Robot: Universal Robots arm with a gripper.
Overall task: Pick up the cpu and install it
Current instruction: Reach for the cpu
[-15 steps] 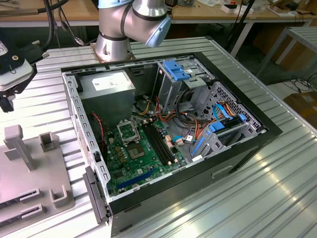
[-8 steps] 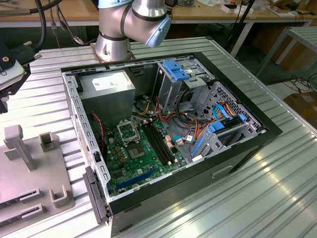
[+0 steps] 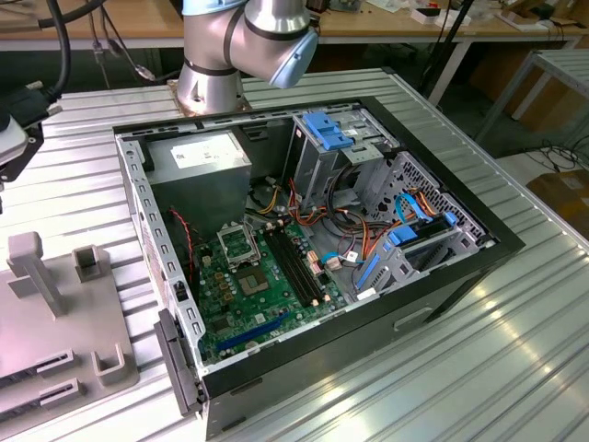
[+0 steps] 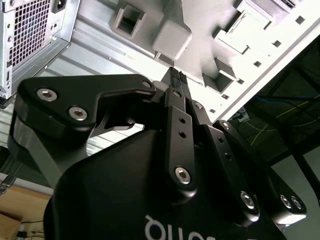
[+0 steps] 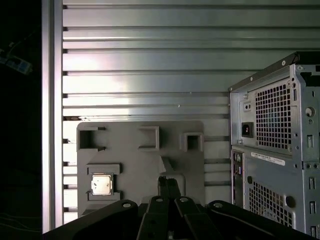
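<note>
The cpu (image 5: pixel 101 185), a small square chip with a silver-grey top, lies flat in a square holder on the grey fixture plate (image 5: pixel 135 167). In both wrist views my gripper (image 5: pixel 169 182) hangs above that plate, its two black fingertips (image 4: pixel 172 75) pressed together with nothing between them. It is high over the plate's middle, off to one side of the cpu and not touching it. In the exterior view the open computer case (image 3: pixel 460 276) shows its green motherboard with the square metal socket frame (image 3: pixel 237 245).
The fixture plate (image 3: pixel 55 331) carries raised grey blocks and slotted holders. The case's perforated rear panel (image 5: pixel 275 145) stands close beside the plate. The arm's base (image 3: pixel 216 78) sits behind the case on the ribbed metal table (image 3: pixel 479 368). Cables and drive bays fill the case's far side.
</note>
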